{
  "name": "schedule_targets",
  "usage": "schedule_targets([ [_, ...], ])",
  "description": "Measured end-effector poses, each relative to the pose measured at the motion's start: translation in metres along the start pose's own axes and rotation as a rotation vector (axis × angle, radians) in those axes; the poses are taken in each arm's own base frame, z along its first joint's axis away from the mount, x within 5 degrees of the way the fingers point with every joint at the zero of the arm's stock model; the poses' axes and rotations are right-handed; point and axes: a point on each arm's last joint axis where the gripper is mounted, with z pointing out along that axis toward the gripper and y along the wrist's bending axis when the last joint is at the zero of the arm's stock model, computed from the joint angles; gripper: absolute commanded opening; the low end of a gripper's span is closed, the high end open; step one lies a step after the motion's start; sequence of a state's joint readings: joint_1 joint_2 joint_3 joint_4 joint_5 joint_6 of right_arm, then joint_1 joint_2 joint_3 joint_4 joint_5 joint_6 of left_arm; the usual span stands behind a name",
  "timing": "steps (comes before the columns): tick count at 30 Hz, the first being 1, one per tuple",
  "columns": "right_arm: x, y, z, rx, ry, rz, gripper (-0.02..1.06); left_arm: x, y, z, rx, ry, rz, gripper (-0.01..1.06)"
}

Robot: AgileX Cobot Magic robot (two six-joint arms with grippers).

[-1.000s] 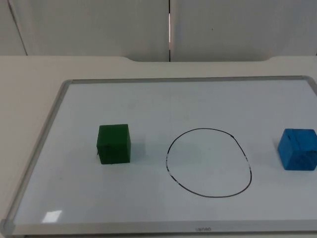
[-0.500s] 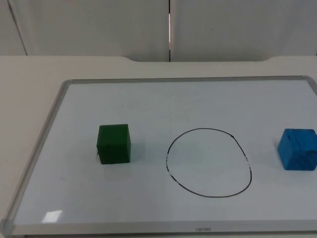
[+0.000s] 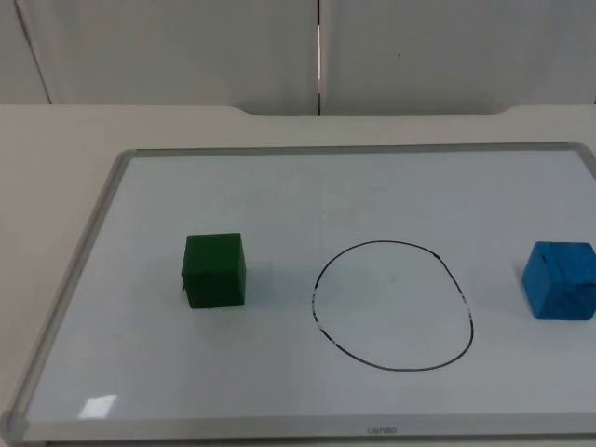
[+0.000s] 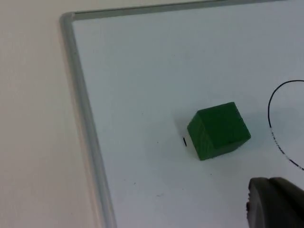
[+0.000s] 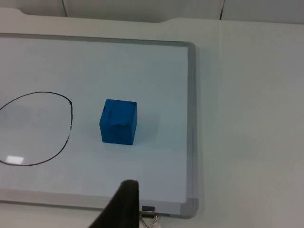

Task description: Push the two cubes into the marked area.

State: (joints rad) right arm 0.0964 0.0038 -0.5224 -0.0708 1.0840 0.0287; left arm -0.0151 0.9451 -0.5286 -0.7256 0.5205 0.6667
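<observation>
The left gripper (image 4: pixel 278 204) hangs near the green cube (image 3: pixel 215 270), touching nothing. The right gripper (image 5: pixel 124 206) hangs near the blue cube (image 3: pixel 559 279). The left one is clenched; whether the right one is, I cannot tell.

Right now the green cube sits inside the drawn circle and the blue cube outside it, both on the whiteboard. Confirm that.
Not quite. The green cube sits outside the drawn circle, to its left in the top view. The blue cube is outside too, both on the whiteboard.

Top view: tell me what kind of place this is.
Probably a robot lab bench: a whiteboard lies flat on the table, with a drawn circle, a green cube and a blue cube outside it.
</observation>
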Motion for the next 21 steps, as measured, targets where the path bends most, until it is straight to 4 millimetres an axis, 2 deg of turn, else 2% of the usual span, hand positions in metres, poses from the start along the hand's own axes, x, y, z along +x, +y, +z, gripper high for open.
schedule_targets([
  [10, 0.000, 0.000, 0.000, 0.000, 0.000, 0.000, 1.05, 0.003, 0.012, 0.050, 0.041, 0.095, -0.086, 0.00],
  [11, 0.000, 0.000, 0.000, 0.000, 0.000, 0.000, 1.05, 0.003, 0.012, 0.050, 0.041, 0.095, -0.086, 0.00],
  [15, 0.000, 0.000, 0.000, 0.000, 0.000, 0.000, 1.05, 0.009, 0.008, 0.079, 0.050, 0.124, -0.080, 0.00],
  [16, 0.000, 0.000, 0.000, 0.000, 0.000, 0.000, 1.05, 0.009, 0.008, 0.079, 0.050, 0.124, -0.080, 0.00],
  [19, 0.000, 0.000, 0.000, 0.000, 0.000, 0.000, 1.05, 0.011, 0.008, 0.104, 0.030, 0.170, -0.072, 0.00],
  [21, 0.000, 0.000, 0.000, 0.000, 0.000, 0.000, 1.05, 0.010, 0.009, 0.111, 0.026, 0.183, -0.080, 0.00],
])
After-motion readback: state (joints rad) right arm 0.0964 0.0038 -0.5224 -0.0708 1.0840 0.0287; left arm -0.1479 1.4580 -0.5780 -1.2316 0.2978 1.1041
